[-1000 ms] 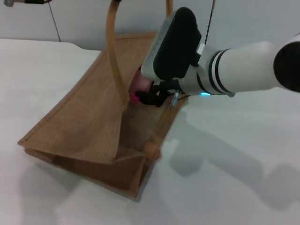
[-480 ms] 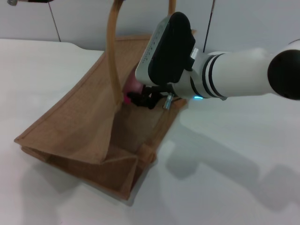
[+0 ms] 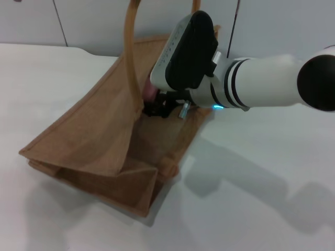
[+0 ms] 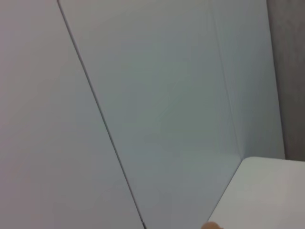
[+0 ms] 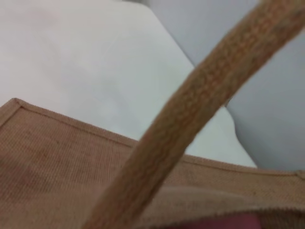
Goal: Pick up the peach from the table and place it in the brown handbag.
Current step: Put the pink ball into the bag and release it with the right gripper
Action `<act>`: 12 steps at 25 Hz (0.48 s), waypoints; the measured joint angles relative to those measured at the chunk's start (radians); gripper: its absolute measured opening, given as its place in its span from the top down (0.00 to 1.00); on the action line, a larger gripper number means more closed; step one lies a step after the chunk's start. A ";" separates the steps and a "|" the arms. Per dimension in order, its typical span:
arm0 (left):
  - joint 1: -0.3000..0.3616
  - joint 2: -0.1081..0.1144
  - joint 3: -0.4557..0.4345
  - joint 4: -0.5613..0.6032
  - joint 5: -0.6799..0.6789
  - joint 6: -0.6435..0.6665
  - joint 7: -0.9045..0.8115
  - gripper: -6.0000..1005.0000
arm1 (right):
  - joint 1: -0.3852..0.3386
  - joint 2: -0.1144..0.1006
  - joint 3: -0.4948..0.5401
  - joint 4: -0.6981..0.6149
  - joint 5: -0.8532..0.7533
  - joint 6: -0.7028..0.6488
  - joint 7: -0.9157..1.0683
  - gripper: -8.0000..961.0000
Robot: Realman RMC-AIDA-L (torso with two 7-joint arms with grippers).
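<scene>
The brown handbag (image 3: 99,130) lies tilted on the white table (image 3: 261,172) with its mouth gaping and one loop handle (image 3: 131,57) standing up. My right gripper (image 3: 158,108) reaches from the right into the mouth, just behind that handle. The peach (image 3: 150,92) shows as a small pink patch at the black fingers, mostly hidden by the wrist housing and the handle, and the gripper is starting to open. In the right wrist view the handle (image 5: 190,119) crosses close in front, with the bag's wall (image 5: 71,162) below and a pink sliver of peach (image 5: 224,223). My left gripper is out of view.
Bare white tabletop (image 3: 42,78) surrounds the bag. Grey wall panels (image 3: 94,21) stand behind the table's far edge. The left wrist view holds only wall panels (image 4: 167,95) and a table corner (image 4: 267,191).
My right gripper has moved a little left in the bag's mouth with the peach. The peach's magenta spot has slipped out of sight, and the bag has shifted slightly.
</scene>
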 joint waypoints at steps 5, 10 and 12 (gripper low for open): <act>0.003 0.001 -0.001 0.001 -0.003 0.000 0.000 0.87 | 0.001 -0.001 0.000 0.003 0.000 -0.011 0.003 0.30; 0.019 0.002 -0.012 -0.007 0.005 0.002 0.002 0.87 | 0.001 -0.007 0.008 0.003 -0.011 0.023 0.002 0.14; 0.032 0.004 -0.015 -0.009 0.007 0.009 0.004 0.87 | 0.001 -0.009 0.029 0.003 -0.020 0.051 0.002 0.14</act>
